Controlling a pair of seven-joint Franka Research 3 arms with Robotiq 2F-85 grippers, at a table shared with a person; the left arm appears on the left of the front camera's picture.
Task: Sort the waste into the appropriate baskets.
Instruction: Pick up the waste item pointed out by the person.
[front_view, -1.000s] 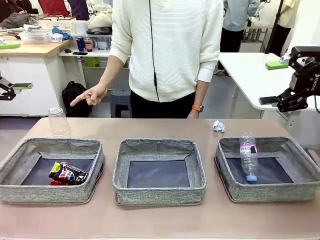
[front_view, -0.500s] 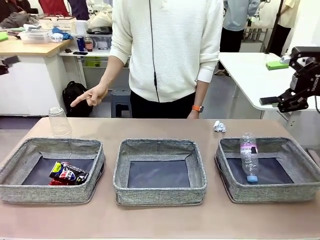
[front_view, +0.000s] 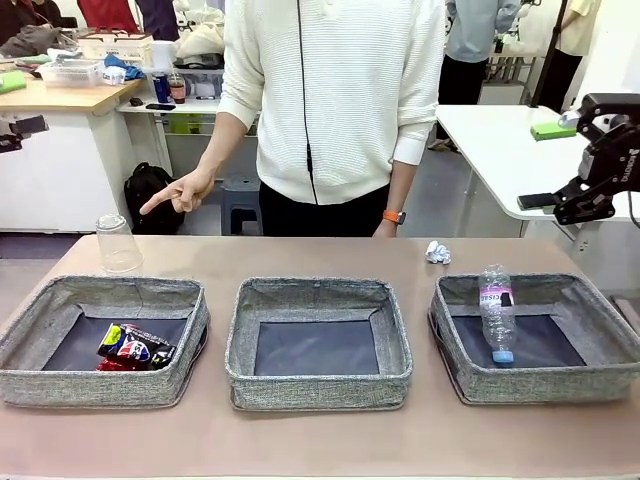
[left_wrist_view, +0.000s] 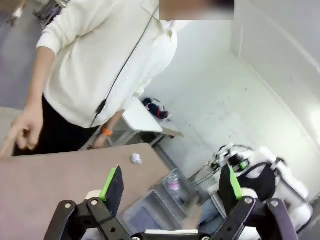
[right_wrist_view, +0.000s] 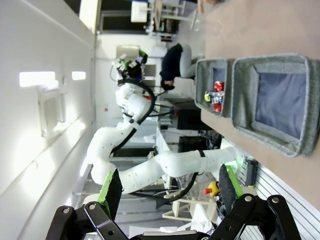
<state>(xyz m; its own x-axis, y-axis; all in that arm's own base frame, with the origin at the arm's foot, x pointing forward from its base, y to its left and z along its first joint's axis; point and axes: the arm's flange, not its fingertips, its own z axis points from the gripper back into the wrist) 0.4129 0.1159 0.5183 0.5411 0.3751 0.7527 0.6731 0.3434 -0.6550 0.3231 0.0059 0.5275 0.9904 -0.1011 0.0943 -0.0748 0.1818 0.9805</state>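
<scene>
Three grey baskets stand in a row: left (front_view: 60, 300), middle (front_view: 318, 295), right (front_view: 540, 288). The crushed red and dark-blue cans (front_view: 135, 347) lie in the left basket. The clear bottle (front_view: 496, 312) leans in the right one. A clear cup (front_view: 118, 243) stands upside down behind the left basket. The paper wad (front_view: 438, 252) lies behind the right basket. My left gripper (left_wrist_view: 171, 185) is open and empty, high at the left edge (front_view: 18, 128). My right gripper (right_wrist_view: 169, 190) is open and empty, raised at the far right (front_view: 560, 203).
A person in a white sweater stands at the far side, one hand (front_view: 178, 192) pointing left above the cup. In the right wrist view the left basket (right_wrist_view: 206, 82) and middle basket (right_wrist_view: 245, 95) lie sideways. The table front (front_view: 320, 440) is bare.
My left gripper has turned at the left edge of the front view. The right gripper, the person's hand and the waste have stayed put.
</scene>
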